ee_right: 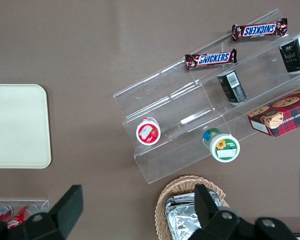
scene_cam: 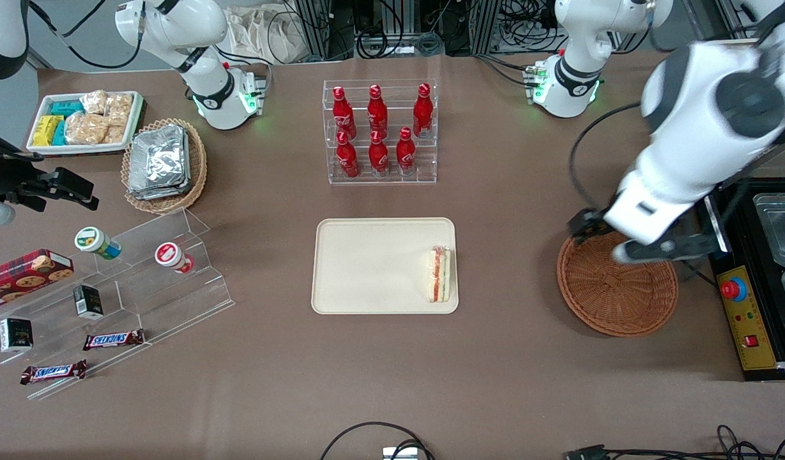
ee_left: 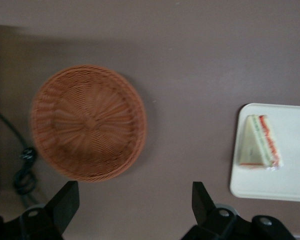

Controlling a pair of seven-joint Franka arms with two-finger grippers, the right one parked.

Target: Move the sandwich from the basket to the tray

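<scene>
Snickers bars (scene_cam: 113, 340); open gripper (ee_left: 132, 202) above table.

A matte brown table (scene_cam: 392, 370) fills the scene under even light. An aluminium frame (scene_cam: 315, 25) with tangled black cables (scene_cam: 392, 38) stands above its farther edge, and 2 more cables (scene_cam: 366, 441) curl at the nearest edge.

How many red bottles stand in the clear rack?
6: red bottles in the clear acrylic rack, three on the upper step, three on the lower. The open pincer hovers above the empty reddish-brown wicker basket.
</scene>
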